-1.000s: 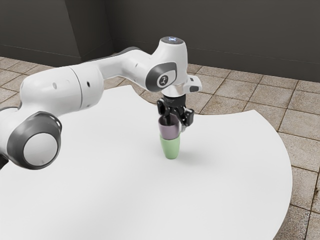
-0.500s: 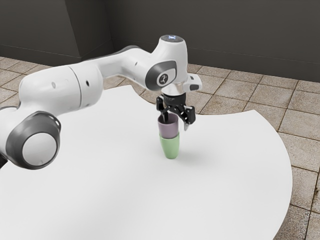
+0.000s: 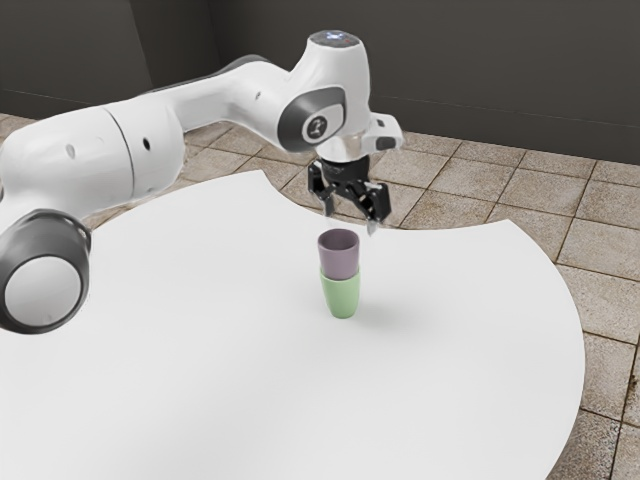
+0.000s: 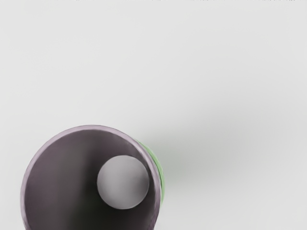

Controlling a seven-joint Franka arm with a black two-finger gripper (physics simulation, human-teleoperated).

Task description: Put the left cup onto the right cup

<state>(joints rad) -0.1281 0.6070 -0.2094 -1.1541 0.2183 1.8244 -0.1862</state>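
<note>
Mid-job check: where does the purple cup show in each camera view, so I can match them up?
Exterior view: the purple cup stands mid-table, stacked in the green cup, just below the open end effector.
Wrist view: the purple cup is seen from above, looking down into its open mouth.
Shared landmark: the green cup, a sliver of its rim showing beside the purple cup in the wrist view.

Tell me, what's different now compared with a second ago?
The gripper let go of the purple cup and rose; it now hangs open above it. The purple cup stayed nested in the green cup, both upright at the same spot on the white table.
</note>
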